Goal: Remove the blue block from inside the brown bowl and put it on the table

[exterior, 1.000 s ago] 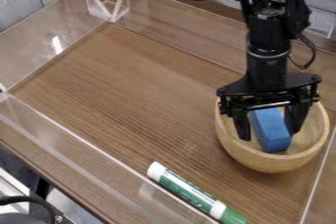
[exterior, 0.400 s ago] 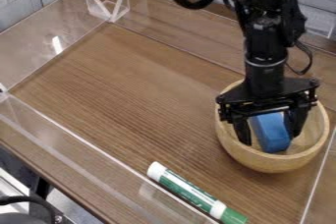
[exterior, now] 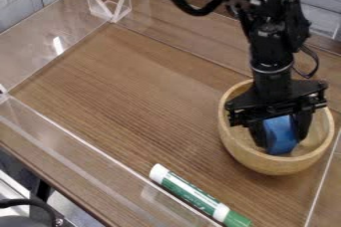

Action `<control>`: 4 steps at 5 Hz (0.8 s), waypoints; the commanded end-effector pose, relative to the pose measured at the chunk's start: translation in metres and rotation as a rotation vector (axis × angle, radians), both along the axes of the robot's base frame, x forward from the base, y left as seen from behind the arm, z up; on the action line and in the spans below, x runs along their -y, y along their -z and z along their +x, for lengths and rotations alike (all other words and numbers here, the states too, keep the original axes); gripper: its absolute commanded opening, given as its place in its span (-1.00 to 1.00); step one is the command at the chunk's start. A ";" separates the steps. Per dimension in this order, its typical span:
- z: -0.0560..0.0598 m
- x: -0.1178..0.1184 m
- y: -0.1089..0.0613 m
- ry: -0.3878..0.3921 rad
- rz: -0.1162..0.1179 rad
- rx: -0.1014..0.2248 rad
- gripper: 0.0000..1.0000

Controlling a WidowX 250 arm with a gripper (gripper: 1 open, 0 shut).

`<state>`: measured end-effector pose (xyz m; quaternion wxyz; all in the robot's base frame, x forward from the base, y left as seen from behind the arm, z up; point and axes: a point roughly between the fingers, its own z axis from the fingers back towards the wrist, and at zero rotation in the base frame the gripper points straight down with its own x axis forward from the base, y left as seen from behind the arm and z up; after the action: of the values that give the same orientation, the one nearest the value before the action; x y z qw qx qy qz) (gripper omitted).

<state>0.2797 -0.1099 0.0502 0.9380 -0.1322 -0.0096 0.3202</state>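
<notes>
The brown bowl (exterior: 276,141) sits on the table (exterior: 147,92) at the right, near the right-hand wall. The blue block (exterior: 278,133) lies tilted inside the bowl. My gripper (exterior: 278,123) hangs straight down from the black arm and reaches into the bowl. One of its fingers (exterior: 252,121) stands on each side of the block. The jaws are narrower than the bowl and close to the block's sides. Whether they touch the block is too small to tell. The block's lower part rests against the bowl's inner wall.
A white-and-green marker (exterior: 193,192) lies on the table near the front edge, left of the bowl. Clear acrylic walls (exterior: 47,47) run along the table's edges, with a folded clear piece (exterior: 110,5) at the back left.
The gripper has sunk lower into the bowl and its fingers have drawn inward toward the blue block. The block and the bowl have stayed in place.
</notes>
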 end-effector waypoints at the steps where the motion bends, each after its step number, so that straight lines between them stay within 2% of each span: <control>1: 0.001 -0.001 -0.007 0.016 0.006 0.014 -1.00; 4: -0.006 -0.006 -0.027 0.059 0.018 0.006 -1.00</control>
<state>0.2638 -0.1047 0.0552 0.9501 -0.1047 0.0257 0.2927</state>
